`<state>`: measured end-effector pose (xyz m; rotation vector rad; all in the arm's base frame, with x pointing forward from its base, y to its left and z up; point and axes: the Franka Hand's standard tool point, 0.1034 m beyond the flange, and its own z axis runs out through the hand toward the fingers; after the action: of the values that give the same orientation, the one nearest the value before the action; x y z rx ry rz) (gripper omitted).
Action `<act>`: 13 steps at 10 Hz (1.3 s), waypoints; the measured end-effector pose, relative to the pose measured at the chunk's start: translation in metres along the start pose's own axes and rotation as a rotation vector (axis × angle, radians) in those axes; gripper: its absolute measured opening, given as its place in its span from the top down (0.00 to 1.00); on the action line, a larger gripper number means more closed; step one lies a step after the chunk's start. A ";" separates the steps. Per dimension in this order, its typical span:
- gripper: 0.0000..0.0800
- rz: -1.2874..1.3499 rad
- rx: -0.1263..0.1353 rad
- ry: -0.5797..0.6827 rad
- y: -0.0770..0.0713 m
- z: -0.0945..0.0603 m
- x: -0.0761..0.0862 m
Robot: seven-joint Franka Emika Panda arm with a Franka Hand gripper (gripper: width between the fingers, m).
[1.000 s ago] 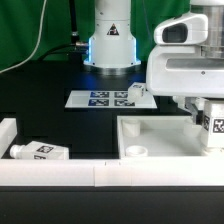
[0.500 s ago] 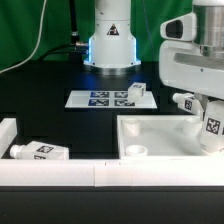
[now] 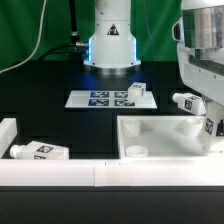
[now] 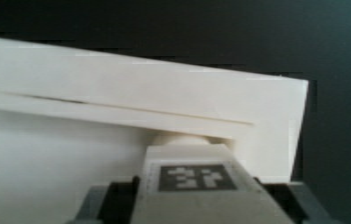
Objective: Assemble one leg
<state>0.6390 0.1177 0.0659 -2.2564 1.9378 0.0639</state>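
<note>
My gripper (image 3: 213,132) is at the exterior view's far right, over the right end of the white tray-like tabletop (image 3: 160,132). It is shut on a white leg (image 3: 211,125) whose tag faces the camera. In the wrist view the tagged leg (image 4: 193,176) sits between the dark fingers (image 4: 110,200) of the gripper (image 4: 193,198), over the tabletop's corner (image 4: 136,100). A second leg (image 3: 188,101) lies just behind the tabletop on the right. A third leg (image 3: 38,151) lies at the front left.
The marker board (image 3: 100,98) lies at the back centre with a small white tagged cube (image 3: 137,92) on its right end. A white rail (image 3: 60,174) runs along the front. The robot base (image 3: 110,40) stands behind the board.
The arm has turned almost in place with the leg in its grip, showing more of the second leg behind the tabletop. The other parts have not moved.
</note>
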 end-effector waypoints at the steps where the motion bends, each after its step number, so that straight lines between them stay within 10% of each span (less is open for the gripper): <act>1: 0.65 -0.006 0.000 0.000 0.000 0.000 0.000; 4: 0.23 -0.574 -0.025 0.007 0.001 -0.004 0.007; 8: 0.19 -0.850 -0.035 0.008 0.002 -0.003 0.009; 10: 0.19 -1.282 -0.120 0.028 0.000 -0.007 0.007; 12: 0.19 -1.237 -0.114 0.028 -0.001 -0.007 0.007; 13: 0.36 -1.192 -0.112 0.030 -0.001 -0.007 0.007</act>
<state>0.6404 0.1100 0.0718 -3.0589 0.3455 -0.0171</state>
